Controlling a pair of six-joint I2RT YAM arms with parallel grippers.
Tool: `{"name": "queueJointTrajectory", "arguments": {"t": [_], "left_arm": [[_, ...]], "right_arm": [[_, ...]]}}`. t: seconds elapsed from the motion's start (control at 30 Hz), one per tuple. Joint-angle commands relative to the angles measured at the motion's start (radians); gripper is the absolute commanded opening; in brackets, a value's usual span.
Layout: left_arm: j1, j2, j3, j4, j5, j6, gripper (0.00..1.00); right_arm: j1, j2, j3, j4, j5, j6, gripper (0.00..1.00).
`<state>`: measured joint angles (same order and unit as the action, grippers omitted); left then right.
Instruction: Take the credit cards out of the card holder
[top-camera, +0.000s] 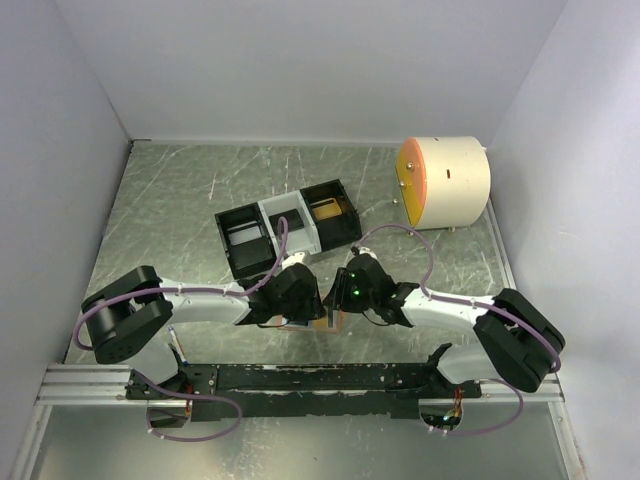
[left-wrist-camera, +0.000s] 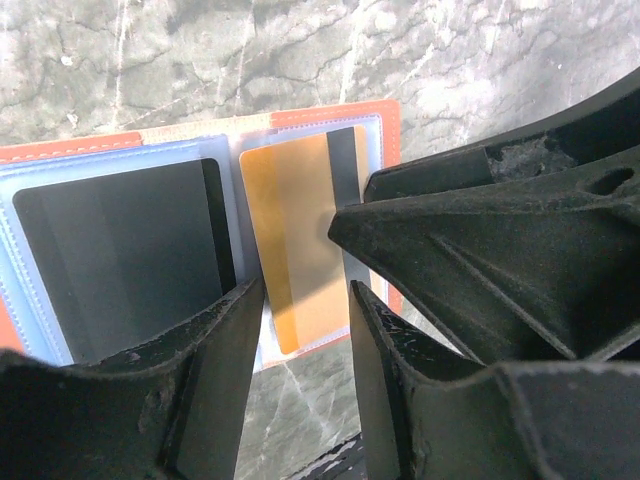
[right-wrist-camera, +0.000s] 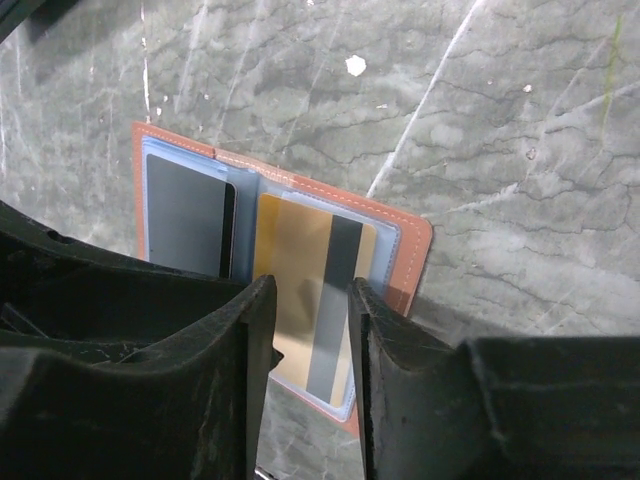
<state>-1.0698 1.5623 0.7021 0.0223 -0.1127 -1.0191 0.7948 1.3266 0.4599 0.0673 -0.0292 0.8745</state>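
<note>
Left wrist: left claw (left-wrist-camera: 303, 292) and right claw (right-wrist-camera: 310, 288) (both half-open) straddle gold card (left-wrist-camera: 290, 215).

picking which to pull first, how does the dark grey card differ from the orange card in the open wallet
The thin dark grey card is plain and near black; the thin orange card is bright, with a grey stripe along one long edge. The dark grey card fills one pocket panel, the orange card the neighbouring one. Both lie flat in clear pale blue pockets of the open salmon-pink folding wallet.
</note>
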Motion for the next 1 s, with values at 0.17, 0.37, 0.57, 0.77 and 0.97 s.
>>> {"name": "queueJointTrajectory", "arguments": {"t": [0.17, 0.37, 0.57, 0.77, 0.97], "left_arm": [[-0.004, 0.016, -0.026, -0.071, -0.061, -0.071, 0.49], [-0.005, -0.009, -0.062, -0.066, -0.082, -0.115, 0.49], [-0.005, -0.031, -0.077, -0.068, -0.093, -0.128, 0.50], [-0.004, 0.009, -0.085, -0.004, -0.057, -0.161, 0.41], [-0.004, 0.007, -0.099, 0.033, -0.059, -0.196, 0.34]], "right_arm": [[-0.003, 0.032, -0.081, -0.068, 0.018, 0.000, 0.28], [-0.002, 0.032, -0.102, -0.062, 0.020, 0.013, 0.28], [-0.004, 0.037, -0.113, -0.056, 0.018, 0.023, 0.25], [-0.004, 0.039, -0.125, -0.032, 0.012, 0.037, 0.24], [-0.004, 0.031, -0.142, 0.003, -0.012, 0.060, 0.24]]}}
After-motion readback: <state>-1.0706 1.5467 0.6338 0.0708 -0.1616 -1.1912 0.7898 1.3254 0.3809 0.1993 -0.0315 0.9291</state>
